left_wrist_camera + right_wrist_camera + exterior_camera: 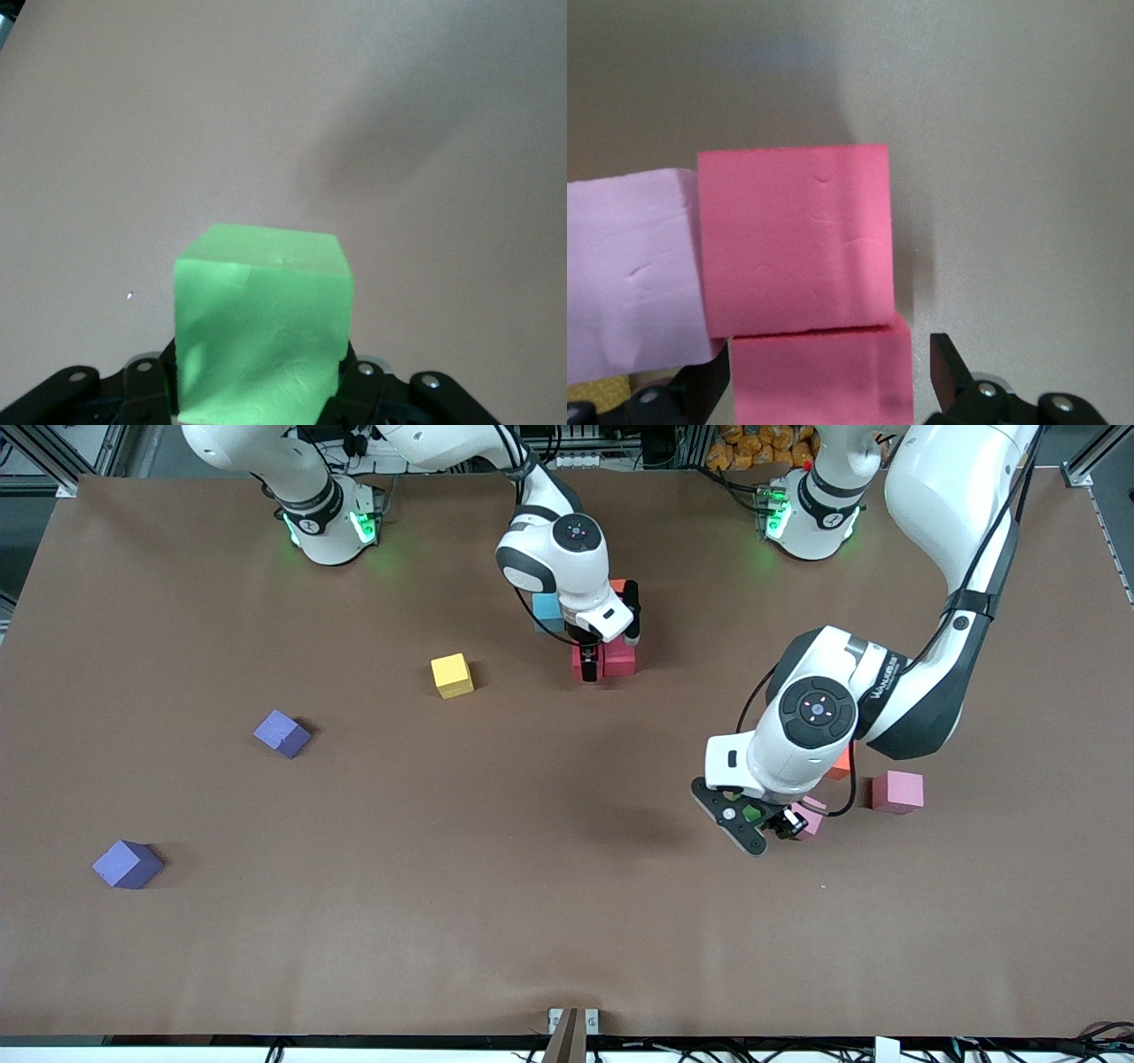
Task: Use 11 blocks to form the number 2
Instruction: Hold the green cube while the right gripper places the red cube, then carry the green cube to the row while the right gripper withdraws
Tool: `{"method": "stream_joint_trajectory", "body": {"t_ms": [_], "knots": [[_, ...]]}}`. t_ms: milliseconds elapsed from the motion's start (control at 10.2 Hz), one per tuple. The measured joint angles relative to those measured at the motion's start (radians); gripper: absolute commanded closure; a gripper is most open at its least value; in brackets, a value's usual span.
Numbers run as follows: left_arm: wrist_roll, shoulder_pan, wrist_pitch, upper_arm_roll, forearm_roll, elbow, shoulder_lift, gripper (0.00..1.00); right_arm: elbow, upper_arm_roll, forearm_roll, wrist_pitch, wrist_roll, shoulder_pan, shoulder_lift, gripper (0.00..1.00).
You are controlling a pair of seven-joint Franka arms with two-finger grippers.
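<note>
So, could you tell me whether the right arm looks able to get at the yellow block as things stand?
Probably yes, once freed: the yellow block sits alone on bare table toward the right arm's end, nothing touching it. The right tool is busy at the red blocks beside it.

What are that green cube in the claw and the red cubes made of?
The green cube, held in the left claw, looks like soft matte foam: dull, with faint dents and creases. The red cubes at the right claw show the same dull, slightly dimpled skin, so probably foam too, though that is a guess from looks.
</note>
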Motion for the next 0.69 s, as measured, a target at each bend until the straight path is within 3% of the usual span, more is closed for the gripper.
{"method": "stream_joint_trajectory", "body": {"t_ms": [294, 687], "knots": [[0.0, -0.007, -0.029, -0.006, 0.0, 0.0, -0.001, 0.93, 0.012, -0.003, 0.0, -0.01, 0.0, -0.006, -0.014, 0.0], [0.0, -0.012, -0.048, -0.015, 0.0, 0.001, -0.016, 0.93, 0.003, -0.006, 0.001, -0.143, 0.0, -0.011, -0.121, 0.0]]}}
